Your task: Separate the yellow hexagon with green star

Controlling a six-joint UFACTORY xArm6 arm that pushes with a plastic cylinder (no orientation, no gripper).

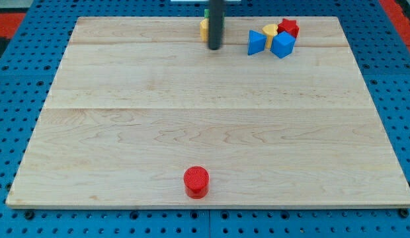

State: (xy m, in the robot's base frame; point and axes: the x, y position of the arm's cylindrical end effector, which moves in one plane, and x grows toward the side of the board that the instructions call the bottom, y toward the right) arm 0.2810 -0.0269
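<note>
One rod [215, 24] comes down from the view's top edge and ends on the wooden board [125, 152], close to the board's far edge and at about the middle of that edge. My tip [215, 47] rests on the wood; it is a plain dark post with nothing to spread or pinch, and it holds nothing.

Left to right along the far edge: a yellow block [204, 28] shows just at the rod's left side, mostly hidden behind it, so its shape cannot be made out; by colour it may be the yellow hexagon, but I cannot confirm it. A sliver of a green block [206, 12] shows right above the yellow one, at the board's far edge, also cut off by the rod; shape unreadable. Whether these two touch cannot be told. My tip sits just beside the yellow block, on its right and nearer the view's bottom.

Further right, apart from the rod, a tight cluster sits near the far edge: a blue triangular block [256, 42], a yellow rounded block [270, 30] behind it, a blue cube [283, 45], and a red star-like block [289, 27] at the back.

Near the board's near edge, roughly at its middle, a red cylinder [196, 181] stands alone, well apart from everything else.
</note>
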